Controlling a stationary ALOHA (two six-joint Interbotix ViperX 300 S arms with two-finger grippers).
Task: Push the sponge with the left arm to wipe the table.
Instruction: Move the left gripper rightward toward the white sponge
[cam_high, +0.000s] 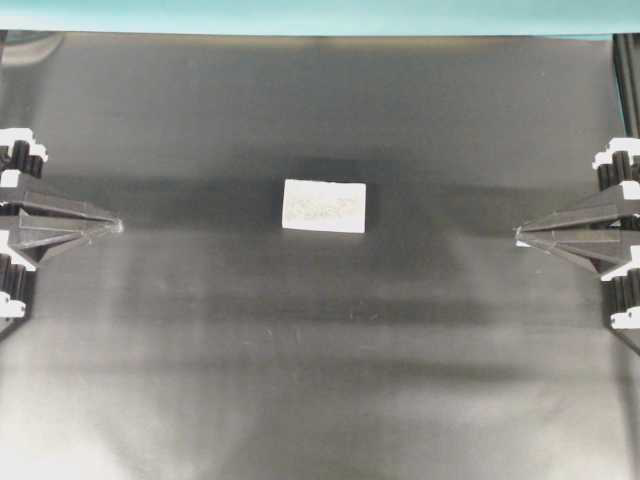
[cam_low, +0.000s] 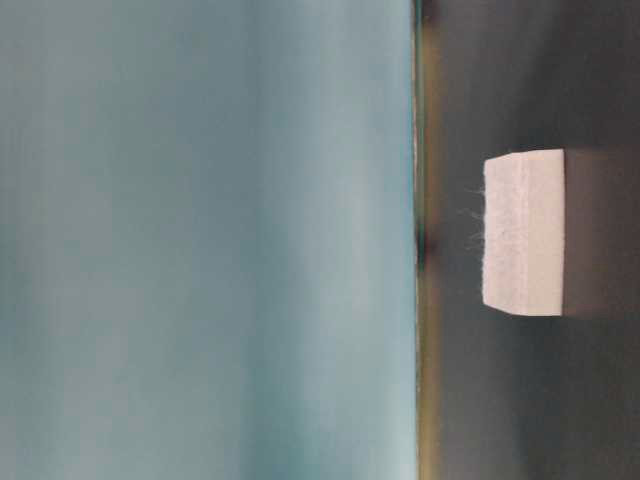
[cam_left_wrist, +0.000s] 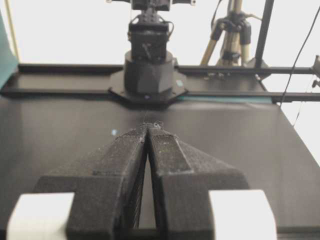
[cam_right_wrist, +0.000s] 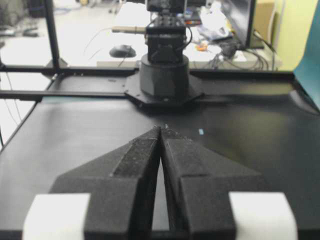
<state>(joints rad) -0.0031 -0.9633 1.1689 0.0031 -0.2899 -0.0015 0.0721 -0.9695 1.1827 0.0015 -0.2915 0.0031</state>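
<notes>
Two grippers are seen at opposite edges of the overhead view, and nothing is held by either. The left gripper is clenched to a point, its fingers pressed together in its own wrist view with only a thin seam between them. The right gripper is likewise closed on nothing, its tips meeting in the right wrist view. Both are parked high above the table and are aimed inward along nearly the same line.

The sponge is found between them, near the middle of the table, lying flat and well apart from either tip. In the table-level view its block is seen resting squarely on the dark surface, with a few loose fibres at one face. It is not visible in either wrist view.

The opening step is judged to be in hand: the approach has not begun and no wiping contact is made. The next move is judged to call for the left arm to be brought across toward the sponge's near short side, with the closed tip lowered enough to meet the block's side face rather than ride over it. The sponge sits slightly farther back than the tip's line, so a small correction toward the teal strip would be needed before a centred push.
</notes>
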